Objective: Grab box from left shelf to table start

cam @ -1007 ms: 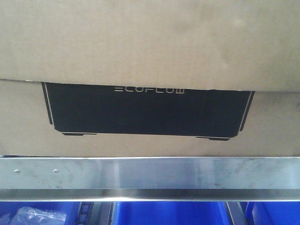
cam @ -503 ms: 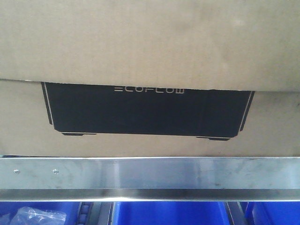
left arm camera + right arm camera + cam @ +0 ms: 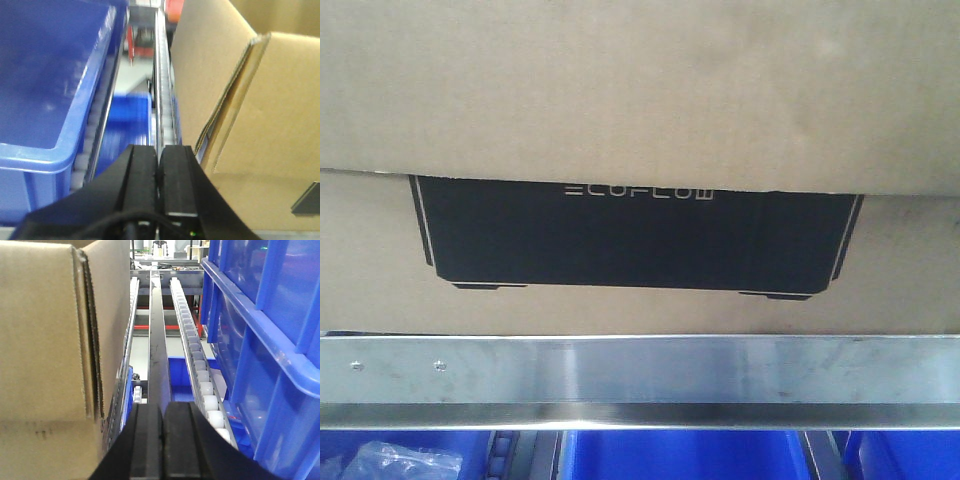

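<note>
The brown cardboard box with its black ECOFLOW panel fills the front view and sits on the silvery metal left shelf, behind the front rail. In the left wrist view the box is to the right of my left gripper, which is shut and empty beside the box's left end. In the right wrist view the box is to the left of my right gripper, which is shut and empty beside its right end. The table is out of view.
Blue plastic bins flank the box: one left of the left gripper, one right of the right gripper. Roller tracks run back along the shelf. More blue bins sit below the rail, one with a clear bag.
</note>
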{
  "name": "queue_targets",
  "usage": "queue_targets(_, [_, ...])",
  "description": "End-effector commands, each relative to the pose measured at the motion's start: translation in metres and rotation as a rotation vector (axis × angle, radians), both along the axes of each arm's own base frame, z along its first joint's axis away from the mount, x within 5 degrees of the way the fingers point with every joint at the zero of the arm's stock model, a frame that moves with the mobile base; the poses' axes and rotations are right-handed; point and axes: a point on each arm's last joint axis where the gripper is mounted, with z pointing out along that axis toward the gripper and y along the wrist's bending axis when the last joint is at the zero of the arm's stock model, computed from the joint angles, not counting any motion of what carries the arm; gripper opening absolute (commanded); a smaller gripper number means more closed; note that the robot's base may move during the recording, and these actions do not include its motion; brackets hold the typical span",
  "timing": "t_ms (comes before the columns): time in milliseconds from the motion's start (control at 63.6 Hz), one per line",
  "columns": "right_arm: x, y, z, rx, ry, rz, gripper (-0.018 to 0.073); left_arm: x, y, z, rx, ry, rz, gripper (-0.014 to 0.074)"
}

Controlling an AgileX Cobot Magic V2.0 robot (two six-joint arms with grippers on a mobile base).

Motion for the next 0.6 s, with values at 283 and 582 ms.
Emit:
queue_targets(283, [-0.001,-0.001,0.009,-0.012,-0.083,-0.009,0.0049,0.044,-0.002,0.073,-0.049,0.052,0.031,-0.0012])
queue_targets(582, [-0.001,-0.001,0.009,-0.012,-0.083,-0.009,0.0049,0.062,0.007,0.108,-0.113,0.228,0.195,-0.0008])
